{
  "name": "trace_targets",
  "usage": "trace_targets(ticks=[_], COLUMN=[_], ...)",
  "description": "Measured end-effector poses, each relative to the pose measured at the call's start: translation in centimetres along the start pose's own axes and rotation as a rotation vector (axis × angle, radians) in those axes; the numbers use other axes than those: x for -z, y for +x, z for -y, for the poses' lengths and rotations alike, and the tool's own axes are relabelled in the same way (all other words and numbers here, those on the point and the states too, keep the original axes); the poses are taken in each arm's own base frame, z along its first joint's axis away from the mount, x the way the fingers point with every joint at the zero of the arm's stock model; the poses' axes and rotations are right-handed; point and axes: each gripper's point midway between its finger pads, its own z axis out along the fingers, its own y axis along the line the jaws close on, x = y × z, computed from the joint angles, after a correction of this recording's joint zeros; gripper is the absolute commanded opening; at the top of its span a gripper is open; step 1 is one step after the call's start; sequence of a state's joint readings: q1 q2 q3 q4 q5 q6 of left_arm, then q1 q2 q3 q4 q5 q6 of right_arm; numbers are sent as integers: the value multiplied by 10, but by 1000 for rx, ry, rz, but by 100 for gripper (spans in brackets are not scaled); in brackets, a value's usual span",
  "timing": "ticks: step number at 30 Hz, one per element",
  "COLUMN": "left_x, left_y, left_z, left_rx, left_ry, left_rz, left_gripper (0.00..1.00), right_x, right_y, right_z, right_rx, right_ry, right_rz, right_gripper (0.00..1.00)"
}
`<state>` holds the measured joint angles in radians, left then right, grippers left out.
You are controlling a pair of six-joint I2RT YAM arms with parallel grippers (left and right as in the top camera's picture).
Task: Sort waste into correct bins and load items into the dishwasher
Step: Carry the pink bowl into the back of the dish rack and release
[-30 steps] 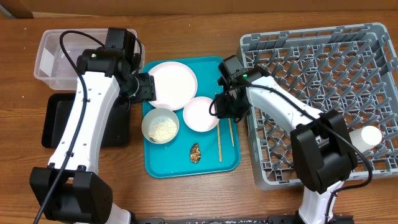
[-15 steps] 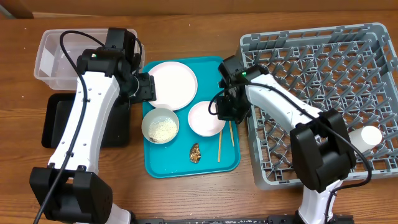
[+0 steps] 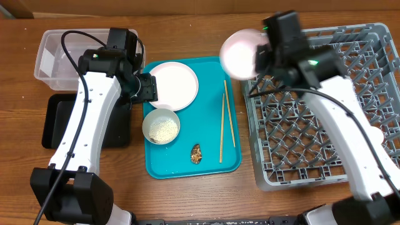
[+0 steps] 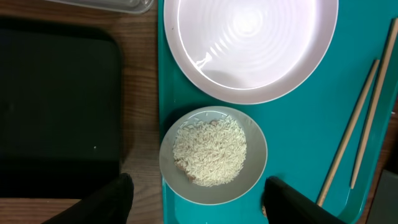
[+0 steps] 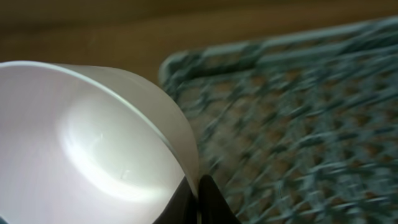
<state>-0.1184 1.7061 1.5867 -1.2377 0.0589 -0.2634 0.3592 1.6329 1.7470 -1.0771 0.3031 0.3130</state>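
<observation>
Overhead: a pale pink bowl (image 3: 239,53) pinched at its rim by the right gripper (image 3: 258,57), held up over the far-left corner of the grey dish rack (image 3: 312,131) and the edge of the teal tray (image 3: 212,167). On the tray, a round white plate (image 3: 176,84), a bowl of rice (image 3: 161,127), a brown scrap (image 3: 196,154) and two chopsticks (image 3: 224,122) lying side by side. Left gripper (image 3: 145,87) at the plate's left rim, beside the clear tub (image 3: 53,59) and the black tray (image 3: 53,122).

Left wrist: fingers (image 4: 115,199) spread wide, empty, one on each side of the rice bowl.

Right wrist: fingers (image 5: 200,200) narrow, closed on the pink bowl's rim; blurred rack lattice behind.
</observation>
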Motion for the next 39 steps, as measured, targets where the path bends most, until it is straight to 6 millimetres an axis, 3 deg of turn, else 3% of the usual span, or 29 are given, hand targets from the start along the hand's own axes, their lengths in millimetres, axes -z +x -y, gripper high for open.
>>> trace_targets(ticks=[5,9,12,15,19,22,25,35,39], left_x=[0,0,0,0,0,0,0,0,0], left_y=[-4,-4,-5,-5,-7,-7,-7,-6,-6], left_z=[1,0,-1,-1,0,0,0,0,0], left_rx=[-1,-2,-5,-5,-6,-5,-6,-6,-6], left_ry=[4,0,-6,-6,-5,-4,-4,-5,-4], left_rz=[15,19,21,22,29,30,30,27,27], left_gripper=[70,71,71,71,71,71,72,73,73], right_x=[9,16,30,42,49,30,2,-84,-98], right_y=[-51,-73,-85,-82,-63,-48,-33,17,30], right_z=[80,146,213,265,323,346,354,350,340], right_rx=[-108,-217,-337,-410,-450,-426,-385,-242,-255], right_ry=[328,537,696,854,1139,1261,1313,1293,1265], right_rz=[221,315,383,404,373,300,229,-23,-48], right_gripper=[4,4,4,4,4,4,4,4,4])
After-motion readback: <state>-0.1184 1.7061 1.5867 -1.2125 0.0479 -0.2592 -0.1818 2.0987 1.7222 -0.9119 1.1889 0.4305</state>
